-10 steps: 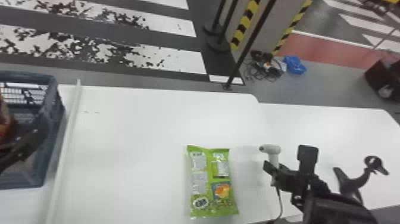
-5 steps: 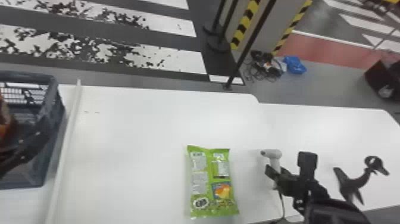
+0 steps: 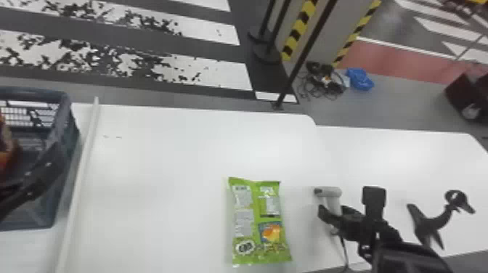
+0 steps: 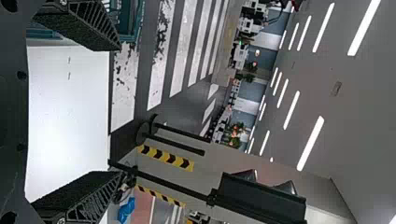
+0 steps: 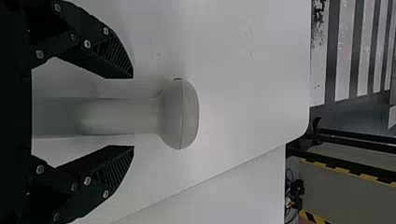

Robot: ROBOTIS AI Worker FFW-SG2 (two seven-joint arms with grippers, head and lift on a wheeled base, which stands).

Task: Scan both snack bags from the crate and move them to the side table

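The green snack bag (image 3: 256,218) lies flat on the big white worktop (image 3: 181,174), close to its near edge. It sits between the long white strip (image 3: 81,174) and the scanner (image 3: 328,192), and no claw touches it. A blue-gray crate (image 3: 63,127) is on the far side of the strip, at the left. In it is something red and orange (image 3: 6,159) that looks like a bag, but part of it is cut off.

The left claw (image 3: 43,170) is at the crate, high above the worktop. Its two black fingers (image 4: 88,28) are wide apart and hold nothing.

The right claw (image 3: 332,212) is at the scanner. Its fingers (image 5: 114,56) are spread, one on each side of the pale handle, with a gap on both sides, so it is not gripping. The scanner lies on the worktop with its round head beyond the fingers, and a thin dark cord (image 3: 344,250) hangs below.

To the right is a second white worktop (image 3: 399,156), with a curvy black thing (image 3: 434,223) there. Past the worktops, a blue bag (image 3: 359,78) and a heap of black cables (image 3: 321,83) lie on the floor (image 3: 395,105).
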